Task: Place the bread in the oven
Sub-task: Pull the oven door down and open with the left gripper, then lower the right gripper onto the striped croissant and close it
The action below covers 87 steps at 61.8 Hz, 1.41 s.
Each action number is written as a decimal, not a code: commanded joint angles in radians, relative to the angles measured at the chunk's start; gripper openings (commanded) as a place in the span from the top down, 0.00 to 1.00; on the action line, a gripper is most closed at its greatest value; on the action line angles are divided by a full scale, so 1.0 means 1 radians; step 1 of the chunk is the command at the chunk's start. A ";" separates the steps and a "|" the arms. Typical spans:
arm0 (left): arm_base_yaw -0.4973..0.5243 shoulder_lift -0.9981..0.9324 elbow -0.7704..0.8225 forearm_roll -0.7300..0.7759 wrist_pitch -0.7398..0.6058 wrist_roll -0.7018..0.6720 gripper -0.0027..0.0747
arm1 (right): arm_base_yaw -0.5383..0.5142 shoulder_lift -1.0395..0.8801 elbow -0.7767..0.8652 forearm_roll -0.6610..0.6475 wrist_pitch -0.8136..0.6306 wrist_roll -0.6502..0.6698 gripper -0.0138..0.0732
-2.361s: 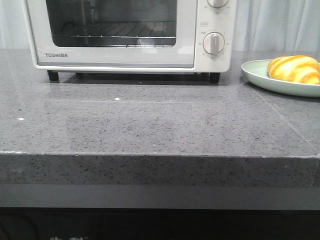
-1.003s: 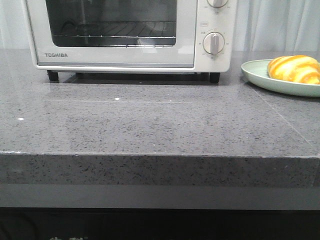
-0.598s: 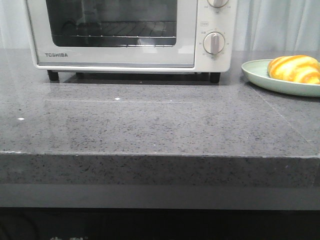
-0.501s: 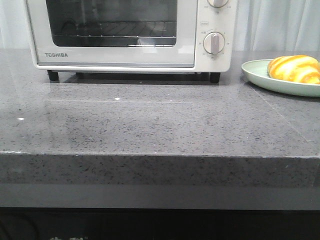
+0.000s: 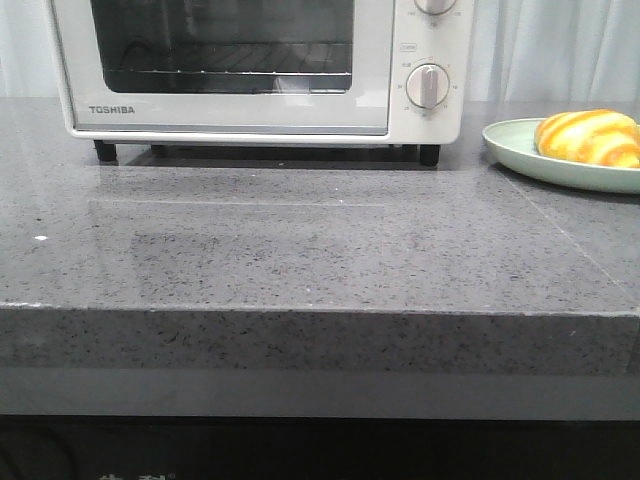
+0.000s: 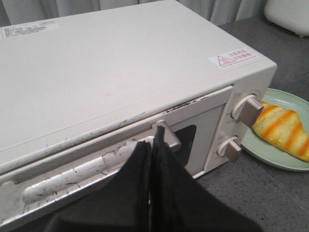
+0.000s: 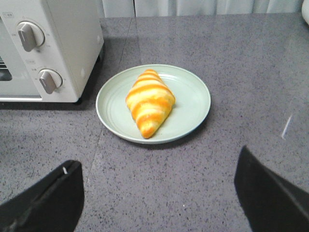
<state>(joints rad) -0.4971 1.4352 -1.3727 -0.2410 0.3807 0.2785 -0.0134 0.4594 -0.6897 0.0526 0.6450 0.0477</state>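
The white TOSHIBA oven [image 5: 230, 118] stands at the back of the grey counter with its glass door up. In the left wrist view my left gripper [image 6: 153, 140] is shut, its black fingers pressed together over the right end of the door's worn white handle [image 6: 72, 176], above the oven [image 6: 120, 72]. Nothing shows between the fingers. The striped golden bread [image 5: 588, 137] lies on a pale green plate [image 5: 520, 155] to the oven's right. My right gripper [image 7: 157, 162] is open and empty above the counter, short of the plate [image 7: 193, 96] and the bread [image 7: 149, 102]. Neither gripper shows in the front view.
Two round knobs [image 5: 428, 86] sit on the oven's right panel, close to the plate. The grey stone counter [image 5: 320, 250] ends in a front edge near the camera. A white object [image 6: 289, 14] stands beyond the plate, by a curtain.
Reflections in the oven's glass and on the counter in front of it have shifted slightly. The oven, plate and bread have stayed in place.
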 commanded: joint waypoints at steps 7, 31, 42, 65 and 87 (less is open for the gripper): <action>-0.007 0.020 -0.049 0.021 -0.161 -0.011 0.99 | 0.003 0.017 -0.025 -0.007 -0.103 -0.006 0.10; -0.007 0.095 -0.049 0.028 -0.170 -0.011 0.99 | 0.003 0.017 -0.025 -0.007 -0.111 -0.006 0.10; -0.013 0.086 -0.051 0.028 -0.013 -0.011 0.99 | 0.003 0.017 -0.025 -0.007 -0.111 -0.006 0.10; -0.019 -0.056 -0.051 0.030 0.409 -0.011 0.99 | 0.003 0.017 -0.025 -0.007 -0.100 -0.006 0.10; -0.019 -0.259 0.030 0.344 0.528 -0.278 0.99 | 0.003 0.148 -0.160 -0.007 0.111 -0.006 0.10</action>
<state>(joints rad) -0.5123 1.2472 -1.3470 0.0708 0.9478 0.0412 -0.0134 0.5419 -0.7743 0.0526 0.7609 0.0477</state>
